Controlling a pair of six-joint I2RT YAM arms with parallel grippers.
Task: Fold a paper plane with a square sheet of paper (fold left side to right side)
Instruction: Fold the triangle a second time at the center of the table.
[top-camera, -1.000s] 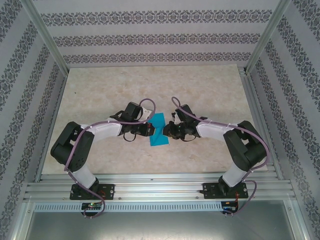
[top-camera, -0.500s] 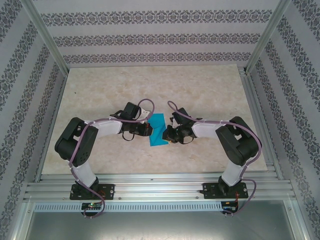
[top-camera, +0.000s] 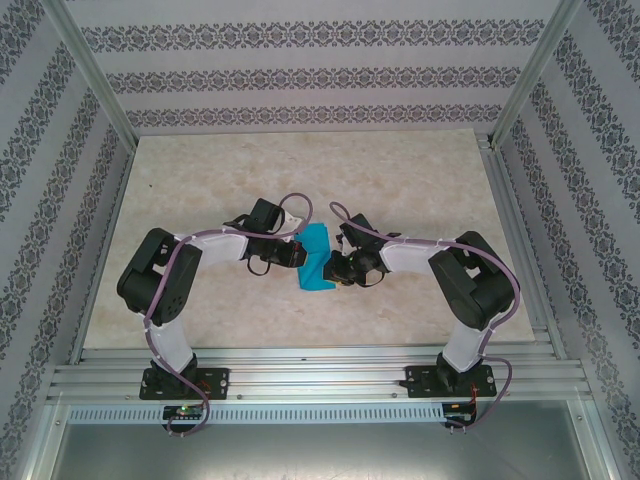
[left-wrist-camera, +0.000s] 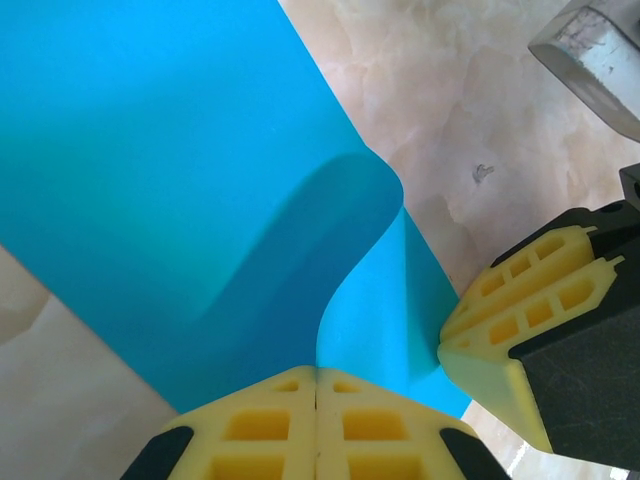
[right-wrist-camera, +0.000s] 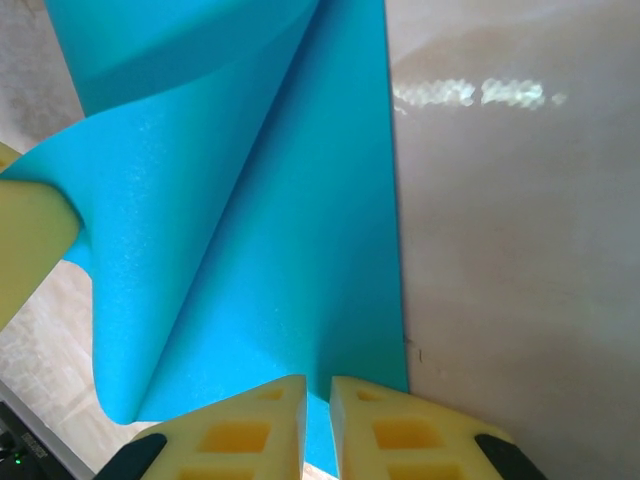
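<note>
L gripper (left-wrist-camera: 316, 378) clamped on paper (left-wrist-camera: 150, 180) at its raised L flap, curling twd R; R gripper (right-wrist-camera: 317, 388) slightly open at opposite edge, just beside.

Table (top-camera: 420, 180) free along far edge and far corners, centre blocked by left gripper (top-camera: 299, 261), curled sheet of paper (top-camera: 318, 248), right gripper (top-camera: 334, 272), seemingly touching

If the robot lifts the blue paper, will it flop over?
Probably floppy: the thin cyan-blue sheet of paper bends into a soft curl where the left gripper pinches it. Likely very light: a small pinch by the left gripper holds the flap up. It could crease easily.
</note>
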